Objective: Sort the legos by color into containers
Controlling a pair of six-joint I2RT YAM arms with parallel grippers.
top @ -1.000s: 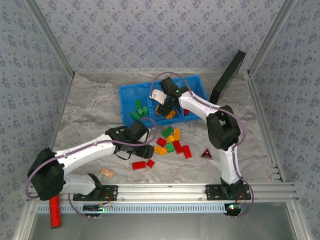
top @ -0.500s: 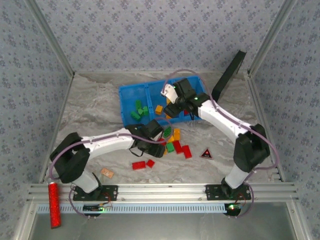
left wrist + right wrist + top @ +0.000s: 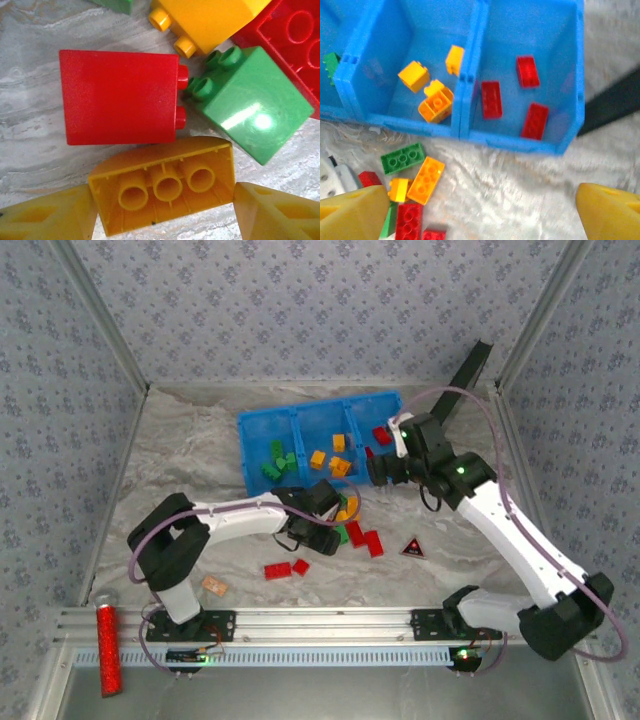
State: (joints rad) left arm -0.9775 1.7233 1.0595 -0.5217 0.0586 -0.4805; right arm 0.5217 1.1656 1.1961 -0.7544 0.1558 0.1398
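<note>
Top external: marbled tabletop (image 3: 180,455), floral-papered walls (image 3: 300,310); right fingers (image 3: 350,212) wide, left fingers (image 3: 45,220) flanking orange-yellow lego (image 3: 162,192), grip unclear.

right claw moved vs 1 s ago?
Yes. The right claw went right and toward the near edge, from over the blue bin middle compartment to just in front of its right compartment.
</note>
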